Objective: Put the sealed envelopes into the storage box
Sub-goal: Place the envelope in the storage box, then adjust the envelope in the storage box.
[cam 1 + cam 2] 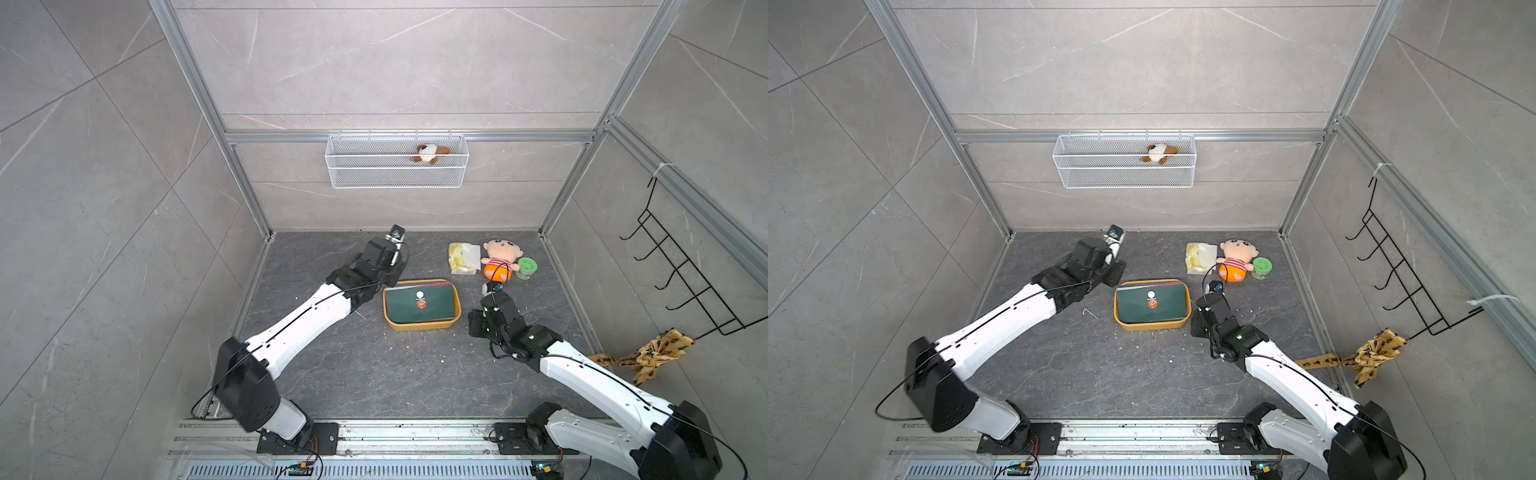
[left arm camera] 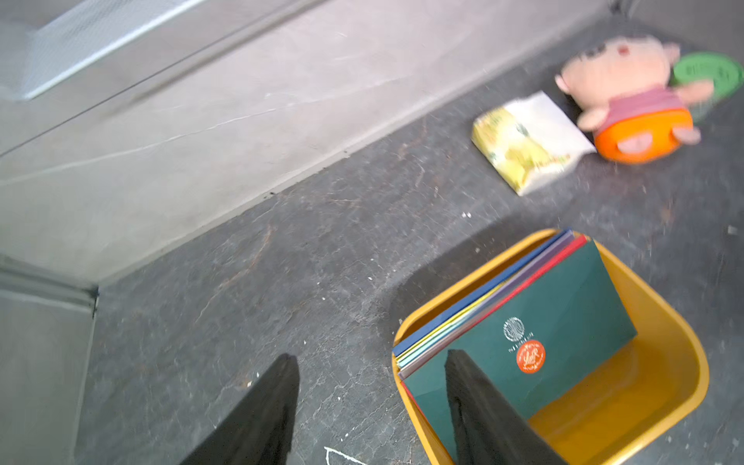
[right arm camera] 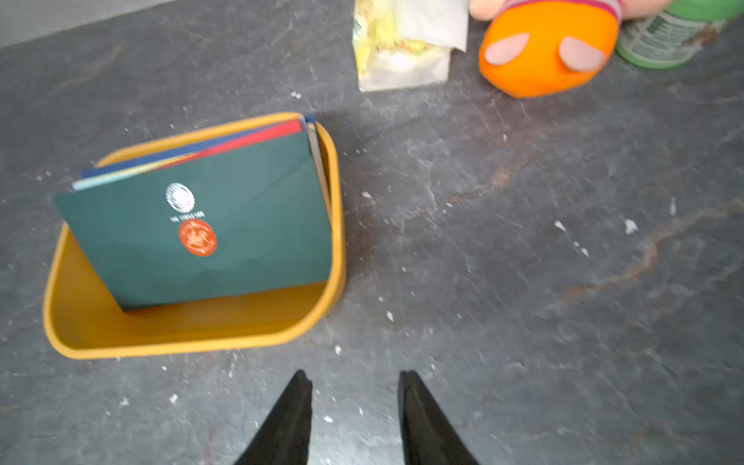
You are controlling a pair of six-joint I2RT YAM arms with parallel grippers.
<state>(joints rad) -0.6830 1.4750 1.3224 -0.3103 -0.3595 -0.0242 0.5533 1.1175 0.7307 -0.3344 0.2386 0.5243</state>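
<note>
**Storage box** [image 1: 422,327] [image 1: 1152,327]: shallow oblong tray of smooth yellow-orange plastic with rounded corners. It stands mid-desk between the two arms.

**Contents:** the sealed envelopes [image 1: 432,309] [image 3: 241,225], flat paper rectangles in one stack. They rest on a long edge and lean back on the far wall, with the box floor bare in front of them. The dark green envelope [image 2: 563,314] is foremost. It is matt, with a white printed crest and a round orange-red seal [image 3: 197,237]. Behind it only edges show: red, navy, lilac, yellow, pale blue. The count cannot be told.

**Desk** [image 1: 374,374]: dark grey, stone-veined, flecked with white crumbs.

**Left hand** [image 2: 370,354]: black tapered fingers spread, released, nothing between them, at the box's far left corner. One finger crosses the green envelope's corner in the wrist view, and contact cannot be told. In both top views the wrist hides the fingers.

**Right hand** [image 3: 355,374]: fingers parted, empty, over bare desk just beside the box's right end.

**Far right of desk:**
- crinkly yellowish-white plastic packet [image 1: 463,257]
- just beside it, a plush doll [image 1: 498,259] with pink head, striped top and orange bottoms
- jar [image 1: 525,268] with green lid against the doll, label too blurred to read

**Back wall:** white wire mesh basket [image 1: 374,174] holding a small brown-and-white plush animal [image 1: 430,153].

**Right wall:** black wire hook rack [image 1: 681,274], with a knotted yellow patterned cloth [image 1: 652,353] below it.
</note>
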